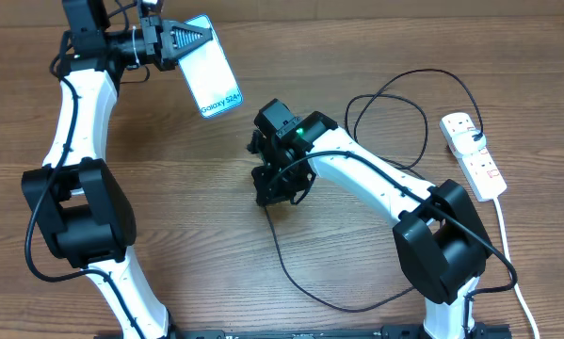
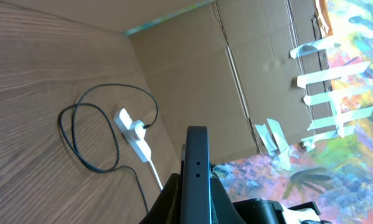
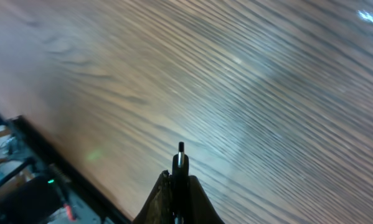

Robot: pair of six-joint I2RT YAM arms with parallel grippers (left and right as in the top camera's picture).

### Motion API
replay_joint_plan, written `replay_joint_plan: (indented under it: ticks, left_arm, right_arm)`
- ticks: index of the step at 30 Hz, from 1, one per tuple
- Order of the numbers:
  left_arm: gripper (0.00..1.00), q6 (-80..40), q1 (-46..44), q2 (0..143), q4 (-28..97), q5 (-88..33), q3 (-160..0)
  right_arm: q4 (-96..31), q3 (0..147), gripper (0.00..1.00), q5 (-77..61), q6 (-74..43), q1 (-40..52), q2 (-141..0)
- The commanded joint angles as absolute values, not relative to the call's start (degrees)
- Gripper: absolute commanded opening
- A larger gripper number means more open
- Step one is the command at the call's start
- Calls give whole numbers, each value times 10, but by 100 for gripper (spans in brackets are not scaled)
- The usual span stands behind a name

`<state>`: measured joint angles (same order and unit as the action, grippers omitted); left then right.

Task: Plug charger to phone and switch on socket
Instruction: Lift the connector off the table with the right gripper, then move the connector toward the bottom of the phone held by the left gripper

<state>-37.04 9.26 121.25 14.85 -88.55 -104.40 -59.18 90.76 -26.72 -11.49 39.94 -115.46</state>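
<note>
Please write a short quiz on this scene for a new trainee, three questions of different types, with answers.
1. True or false: the phone lies flat on the table.
2. What does the right end effector grip? A) the socket B) the charger's small plug C) nothing
3. Fill in: in the overhead view the socket lies near the table's ____ edge.
Key: 1 false, the left end effector holds it up. 2 B. 3 right.

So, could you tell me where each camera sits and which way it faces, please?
Overhead: above the table, looking straight down; both arms show.
Left wrist: behind the left gripper, looking past the edge-on phone toward the socket.
Right wrist: above the right gripper, facing the table; its fingers pinch the charger.
Shared: overhead and left wrist both show phone and socket.
</note>
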Motion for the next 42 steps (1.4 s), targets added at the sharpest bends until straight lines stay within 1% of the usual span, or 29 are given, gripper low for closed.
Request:
replay_joint_plan:
  ticks: [1, 9, 18, 19, 22, 30, 32, 40, 42]
  left_arm:
    - [4, -360, 103, 1206, 147, -905, -1051]
    - [4, -360, 105, 1206, 147, -905, -1051]
    - [4, -360, 106, 1206, 147, -905, -1051]
    - [4, -360, 107, 1206, 147, -905, -1051]
    - [4, -360, 109, 1206, 147, -905, -1051]
    - [4, -360, 109, 1206, 147, -905, -1051]
    - [4, -364, 107, 1206, 147, -905, -1051]
    - [4, -373, 93, 1206, 147, -902, -1051]
    - [4, -375, 84, 1206, 148, -900, -1051]
  right_arm:
    - [-591, 927, 4, -308, -88, 399, -1141]
    - [-579, 927, 4, -333, -89, 369, -1141]
    - [-522, 927, 4, -485, -88, 294, -1141]
    - [-516, 927, 4, -507, -79, 286, -1141]
    - [-486, 927, 4, -628, -12, 265, -1141]
    - [-462, 927, 4, -731, 122, 261, -1141]
    - [-447, 927, 4, -743, 136, 261, -1141]
    - [-386, 927, 4, -743, 133, 261, -1141]
    - [-363, 927, 4, -743, 110, 261, -1141]
